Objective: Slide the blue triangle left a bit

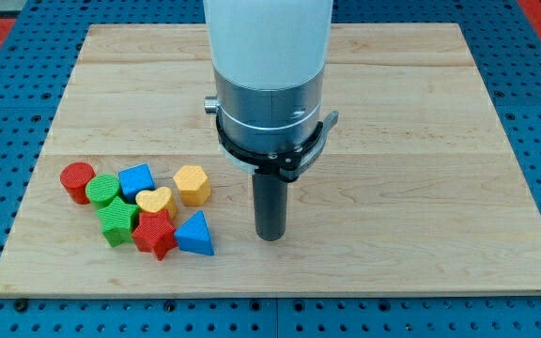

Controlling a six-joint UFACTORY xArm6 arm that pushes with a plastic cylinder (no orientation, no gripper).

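The blue triangle (195, 234) lies at the lower left of the wooden board (421, 141), at the right end of a cluster of blocks. It touches a red star (154, 233) on its left. My tip (270, 236) stands on the board a short way to the right of the blue triangle, with a gap between them. The arm's white and silver body hangs above the tip.
The cluster also holds a red cylinder (77, 180), a green cylinder (103, 190), a blue cube (137, 179), a yellow hexagon (192, 184), a yellow heart (155, 201) and a green star (117, 221). The board's bottom edge runs just below them.
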